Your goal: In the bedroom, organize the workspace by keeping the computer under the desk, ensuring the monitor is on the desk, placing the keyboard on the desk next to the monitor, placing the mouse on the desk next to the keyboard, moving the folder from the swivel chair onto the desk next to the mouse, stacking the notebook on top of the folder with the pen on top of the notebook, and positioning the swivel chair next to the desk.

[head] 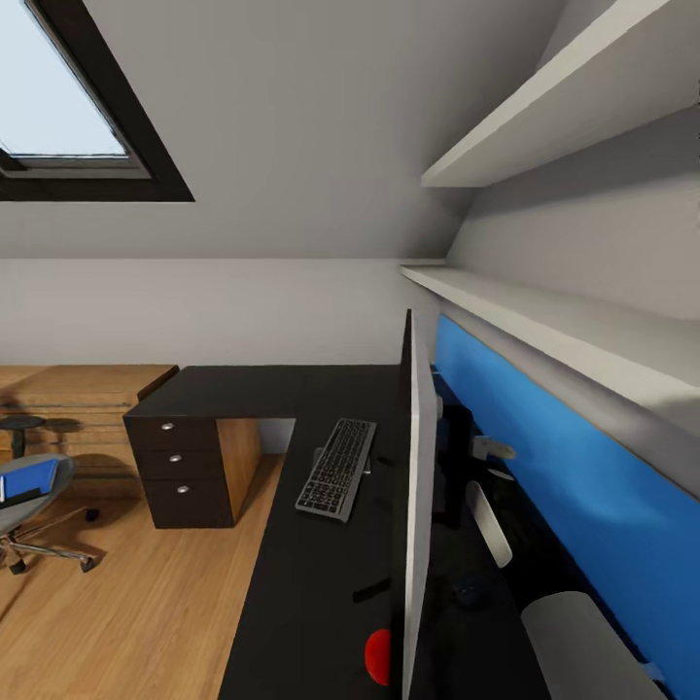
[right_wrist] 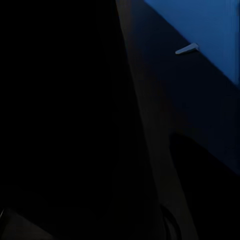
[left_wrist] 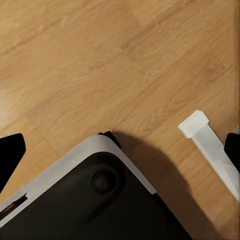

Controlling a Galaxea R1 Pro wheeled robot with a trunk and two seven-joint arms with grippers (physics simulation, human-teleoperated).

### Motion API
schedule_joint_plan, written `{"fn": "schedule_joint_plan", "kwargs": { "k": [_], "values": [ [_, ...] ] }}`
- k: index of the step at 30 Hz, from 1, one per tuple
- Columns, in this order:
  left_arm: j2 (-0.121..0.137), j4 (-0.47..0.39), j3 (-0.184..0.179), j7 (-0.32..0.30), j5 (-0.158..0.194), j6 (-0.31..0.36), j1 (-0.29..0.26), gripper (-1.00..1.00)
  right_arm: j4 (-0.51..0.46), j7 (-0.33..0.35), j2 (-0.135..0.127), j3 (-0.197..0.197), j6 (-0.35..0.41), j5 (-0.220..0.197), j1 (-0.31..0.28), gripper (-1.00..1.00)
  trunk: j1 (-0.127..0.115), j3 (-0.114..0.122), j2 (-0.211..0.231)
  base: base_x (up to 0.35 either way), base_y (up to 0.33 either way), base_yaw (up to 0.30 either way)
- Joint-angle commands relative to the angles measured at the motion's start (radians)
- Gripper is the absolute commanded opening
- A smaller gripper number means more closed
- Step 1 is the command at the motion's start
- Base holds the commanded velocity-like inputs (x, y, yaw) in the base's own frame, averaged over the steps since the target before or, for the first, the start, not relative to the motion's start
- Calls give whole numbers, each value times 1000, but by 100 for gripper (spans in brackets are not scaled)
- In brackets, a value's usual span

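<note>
Black worktop (head: 292, 583), black drawer unit (head: 180, 467) with silver knobs. Silver-grey keyboard (head: 337, 469), dark keys. Pale grey monitor (head: 418, 506) back, red dot near its foot. Bright blue wall panel (head: 583, 486). Grey swivel chair (head: 29, 501), possibly blue folder (head: 29, 478) on it. Wood-grain floor (left_wrist: 100, 75).

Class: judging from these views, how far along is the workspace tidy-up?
Done: the monitor stands on the desk, with the keyboard lying beside it. In hand: nothing clearly; I cannot tell what either gripper is doing. Left: the folder still lies on the swivel chair, which stands away from the desk.
</note>
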Motion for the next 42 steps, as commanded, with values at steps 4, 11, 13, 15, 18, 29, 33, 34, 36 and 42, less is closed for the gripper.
{"fn": "schedule_joint_plan", "kwargs": {
  "k": [4,11,13,15,18,29,33,34,36,42],
  "values": [
    [0,-3,-2,4,8,-3,1,100,-2,-9,0,2,1,-5,-1,-100,0,-1,-1,166,-198,3],
    [0,-2,-1,4,9,-2,1,100,-2,-8,0,4,-6,-4,-1,-100,0,-1,-1,42,-48,1],
    [0,-1,-1,4,9,-2,1,100,-1,-7,0,4,-23,-4,-1,-100,0,-1,-1,8,-9,0],
    [0,-1,-1,4,9,-2,1,100,-1,-6,0,5,-38,-4,-1,-100,0,-1,-1,65,-47,0],
    [0,-1,-2,4,9,-3,1,100,-1,-5,0,5,-45,-3,-1,-100,0,-1,-1,116,-78,0],
    [9,1,-3,4,138,-2,2,100,28,3,0,5,-49,-2,-1,-100,0,-1,-1,8,-6,0],
    [6,9,-4,6,138,-3,3,100,30,4,0,6,-51,-2,-1,-100,0,-1,-1,0,0,0],
    [6,10,-4,6,138,-3,3,100,32,4,0,6,-51,-2,-1,-100,0,-1,-1,0,0,0],
    [6,12,-4,4,138,-3,3,100,45,5,0,8,-56,-2,-1,-100,0,-1,-1,0,0,0],
    [8,14,-4,3,142,-2,3,100,115,6,0,48,-119,-4,-4,-100,0,-1,-1,0,0,0]
  ]
}}
